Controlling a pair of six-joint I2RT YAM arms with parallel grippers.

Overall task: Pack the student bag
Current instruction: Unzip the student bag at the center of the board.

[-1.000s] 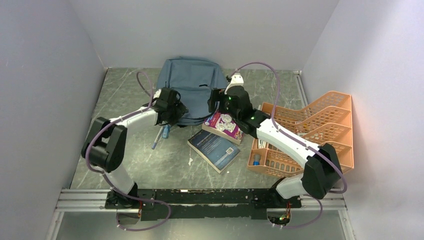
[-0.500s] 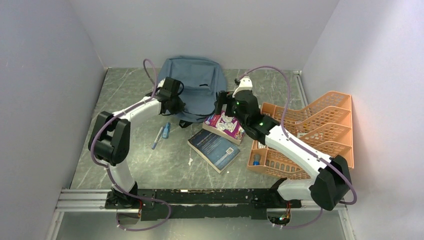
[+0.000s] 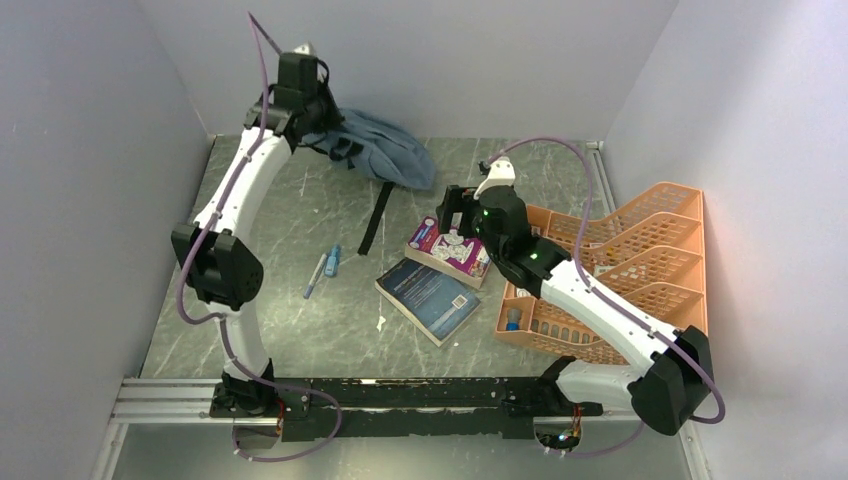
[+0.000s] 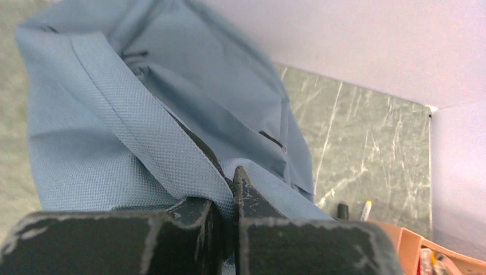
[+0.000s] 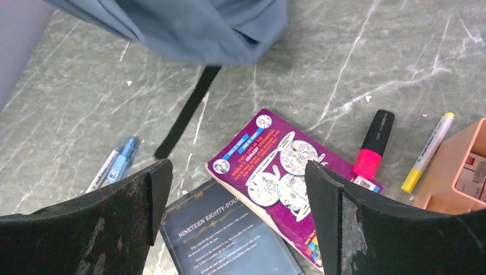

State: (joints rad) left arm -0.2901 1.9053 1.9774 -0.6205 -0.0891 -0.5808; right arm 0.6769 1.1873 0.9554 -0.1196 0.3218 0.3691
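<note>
The student bag (image 3: 392, 152), slate blue-grey fabric, hangs lifted and bunched at the back of the table, with a black strap (image 3: 377, 217) dangling to the surface. My left gripper (image 3: 303, 108) is raised high at the back left and shut on a fold of the bag's fabric (image 4: 172, 154) beside a black zip. My right gripper (image 3: 455, 213) hovers open over a purple book (image 5: 286, 157) and a dark blue book (image 5: 223, 235), with nothing between its fingers (image 5: 324, 195). The lower edge of the bag (image 5: 189, 28) hangs just beyond it.
An orange mesh tray organiser (image 3: 640, 262) stands on the right. A pink highlighter (image 5: 373, 143) and a yellow marker (image 5: 428, 152) lie beside the purple book (image 3: 447, 252). Blue pens (image 3: 325, 268) lie left of the dark blue book (image 3: 428, 298). Grey walls enclose the table.
My left gripper has shut on the bag's fabric and pulled it up and back to the left, so the bag has lifted off the table. My right gripper has drifted slightly right.
</note>
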